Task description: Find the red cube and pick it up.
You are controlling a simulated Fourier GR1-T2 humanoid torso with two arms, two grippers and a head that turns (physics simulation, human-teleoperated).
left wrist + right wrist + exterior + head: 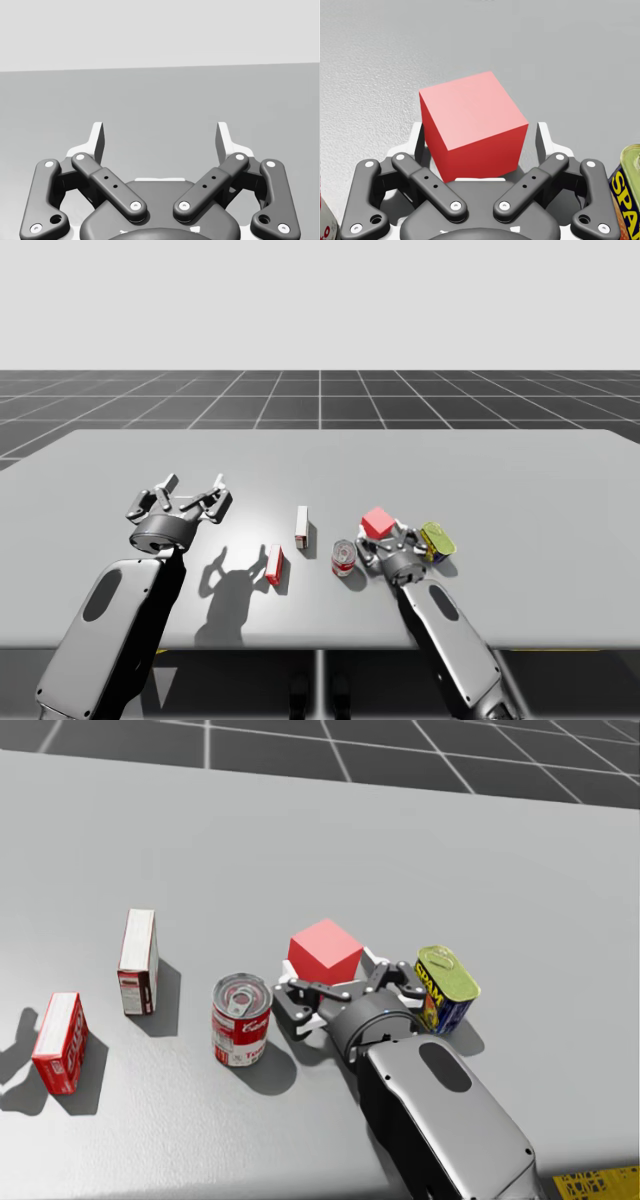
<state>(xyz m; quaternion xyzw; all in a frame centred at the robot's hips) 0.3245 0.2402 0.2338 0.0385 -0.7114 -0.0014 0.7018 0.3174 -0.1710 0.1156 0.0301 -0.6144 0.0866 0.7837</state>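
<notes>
The red cube (377, 522) (324, 952) rests on the grey table, right of centre. My right gripper (388, 540) (336, 976) (480, 137) is open around it: the cube (470, 125) sits between the two fingers, turned slightly, with a small gap at one finger. My left gripper (190, 490) (160, 137) is open at the table's left, holding nothing, with bare table ahead of it.
A red-and-white soup can (343, 557) (240, 1018) stands close on the left of my right hand. A blue tin with a yellow top (437, 540) (445, 985) sits close on its right. Further left are a white-and-red box (302, 526) (138, 960) and a red box (274, 564) (60, 1042).
</notes>
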